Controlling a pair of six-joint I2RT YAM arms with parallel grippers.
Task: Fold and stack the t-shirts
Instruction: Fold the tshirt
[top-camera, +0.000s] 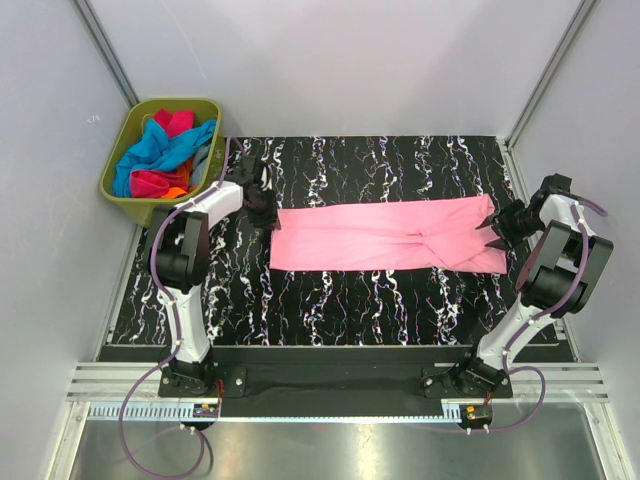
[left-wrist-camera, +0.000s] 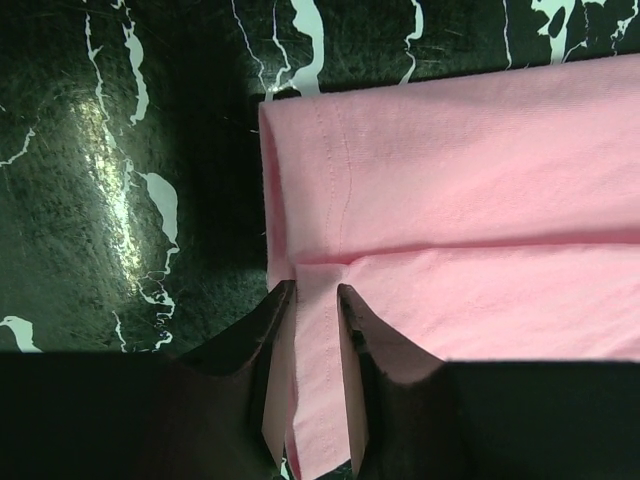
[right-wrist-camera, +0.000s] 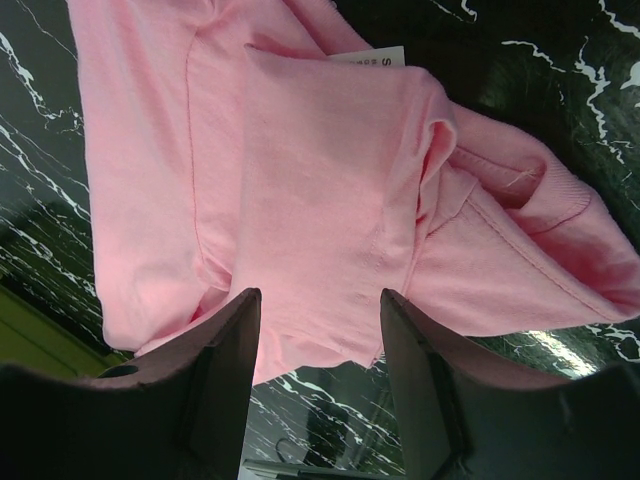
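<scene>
light pink t-shirt (top-camera: 380, 236) lies as a long folded strip across the middle of the worktop (top-camera: 330, 310); left fingers (left-wrist-camera: 245, 355) at its left end are nearly together, still slightly open over the hem edge, probably to pin that end so the strip sits flat for a crosswise fold. right fingers (right-wrist-camera: 215, 360) at the right end stand wide apart, straddling the bunched collar end, can't tell if they actually grip it. other t-shirts (top-camera: 160, 155) heaped in the green bin (top-camera: 118, 185), upper left of the frame, clear of the folding area, so stacking not begun
</scene>
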